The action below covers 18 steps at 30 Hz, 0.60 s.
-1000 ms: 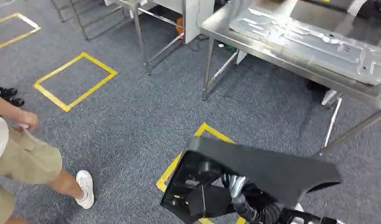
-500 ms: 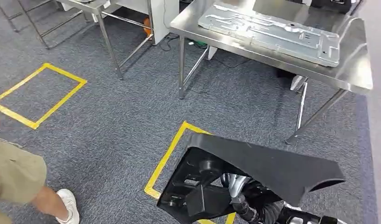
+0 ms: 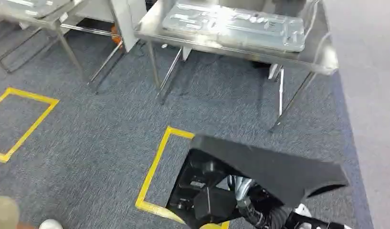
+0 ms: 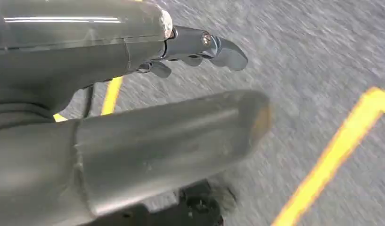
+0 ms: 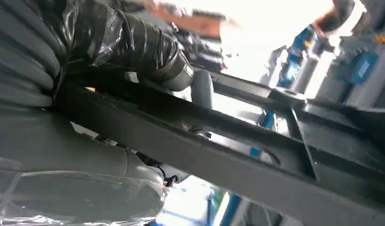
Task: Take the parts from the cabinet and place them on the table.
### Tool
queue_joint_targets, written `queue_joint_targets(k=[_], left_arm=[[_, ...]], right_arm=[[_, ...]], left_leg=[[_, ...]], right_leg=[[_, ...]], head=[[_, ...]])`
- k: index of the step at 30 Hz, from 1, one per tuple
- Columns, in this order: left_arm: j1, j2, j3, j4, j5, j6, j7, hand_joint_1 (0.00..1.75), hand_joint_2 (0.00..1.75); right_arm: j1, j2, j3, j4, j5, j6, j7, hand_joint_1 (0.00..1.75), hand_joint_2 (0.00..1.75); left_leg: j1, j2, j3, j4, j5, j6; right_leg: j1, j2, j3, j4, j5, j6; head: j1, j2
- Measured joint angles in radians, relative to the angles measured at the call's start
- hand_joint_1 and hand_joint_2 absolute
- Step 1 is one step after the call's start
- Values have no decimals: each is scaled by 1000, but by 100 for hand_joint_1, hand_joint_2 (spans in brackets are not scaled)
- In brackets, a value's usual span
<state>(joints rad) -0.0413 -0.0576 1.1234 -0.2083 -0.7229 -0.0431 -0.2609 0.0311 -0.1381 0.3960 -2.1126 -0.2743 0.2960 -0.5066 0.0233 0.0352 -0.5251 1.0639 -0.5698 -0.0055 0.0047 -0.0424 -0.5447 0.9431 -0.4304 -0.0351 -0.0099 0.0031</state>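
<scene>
1. Black moulded plastic part, a flat angular panel with a hollow underside, is riding low in front of the robot in the head view, its long axis running across the body from left to right.
2. Right hand is holding that part: in the right wrist view a grey thumb and a taped dark finger are lying on opposite faces of a black rib, wrapped around it.
3. Left hand is hanging over the grey speckled carpet, its thick grey thumb and a metal-tipped finger spread apart with nothing between them.
4. Stainless steel table on thin shiny legs is standing ahead, well apart from the carried part and straight beyond it, so the part's far long edge is facing the table's near edge.
5. Pale grey ribbed metal plate, long and flat, is lying along most of the tabletop; bare steel is showing mainly at the near rim and right end.
6. Yellow floor tape is marking a box directly under the part; the carrying hand is likely needing more approach before any set-down.
</scene>
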Motion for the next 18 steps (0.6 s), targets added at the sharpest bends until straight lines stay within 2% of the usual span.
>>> queue_joint_targets(k=[1,2,3,4,5,7,8,9,12,13,14,15,17,18], left_arm=[[4,0,1,0,0,0,0,0,0],[8,0,2,0,1,0,0,0,0],[12,1,4,0,0,0,0,0,0],[14,2,5,0,0,0,0,0,0],[14,2,5,0,0,0,0,0,0],[13,2,5,0,1,0,0,0,0],[12,2,5,0,2,0,0,0,0],[9,2,6,0,2,-3,0,0,0],[8,2,15,0,5,-8,5,0,0],[8,0,17,0,5,-13,6,0,0],[7,1,18,0,5,-19,6,0,0],[6,2,21,0,4,-21,6,0,0],[7,2,23,0,4,-23,6,0,0],[8,2,23,0,4,-24,6,0,0]], right_arm=[[1,0,0,1,2,0,0,166,175],[3,0,0,2,3,-1,0,166,175],[3,0,0,3,4,-2,1,166,175],[4,0,0,5,4,-3,1,166,175],[4,0,0,5,4,-4,1,166,175],[4,0,0,5,4,-5,1,166,175],[4,0,0,5,4,-6,0,166,175],[3,0,0,5,5,-7,0,166,175],[3,0,0,5,8,-11,0,166,175],[2,0,0,5,8,-13,0,166,175],[1,0,0,5,9,-14,0,166,175],[-1,0,0,5,10,-16,0,166,175],[0,0,0,5,10,-19,0,166,175],[0,0,0,5,10,-21,0,166,175]], left_leg=[[0,-19,-42,83,-38,0],[0,-27,-88,167,-69,-1],[-2,-29,-123,222,-77,-3],[-3,-29,-133,221,-53,-3],[-3,-29,-117,169,-7,-2],[-2,-29,-40,-14,102,2],[-2,-31,-18,-69,109,5],[-4,-31,-11,-89,101,10],[-10,-33,-17,-82,103,27],[-1,-31,-15,-87,108,35],[0,-31,-15,-87,108,39],[1,-31,-15,-87,108,43],[0,-30,-17,-86,107,44],[0,-29,-18,-85,106,44]], right_leg=[[2,7,-1,4,-2,-3],[5,17,0,6,-5,-6],[7,26,1,6,-6,-7],[8,34,3,9,-9,-7],[9,41,6,13,-14,-4],[8,48,21,17,-25,1],[9,49,22,19,-30,7],[15,53,19,28,-37,13],[12,53,13,27,-34,23],[12,53,12,34,-40,26],[10,51,3,59,-61,36],[5,50,-24,117,-98,45],[-6,48,-110,289,-178,57],[-10,48,-148,358,-194,61]], head=[[0,0],[0,0],[0,0],[0,0],[0,0],[0,0],[0,0],[1,0],[0,0],[0,0],[1,0],[0,0],[1,0],[1,0]])
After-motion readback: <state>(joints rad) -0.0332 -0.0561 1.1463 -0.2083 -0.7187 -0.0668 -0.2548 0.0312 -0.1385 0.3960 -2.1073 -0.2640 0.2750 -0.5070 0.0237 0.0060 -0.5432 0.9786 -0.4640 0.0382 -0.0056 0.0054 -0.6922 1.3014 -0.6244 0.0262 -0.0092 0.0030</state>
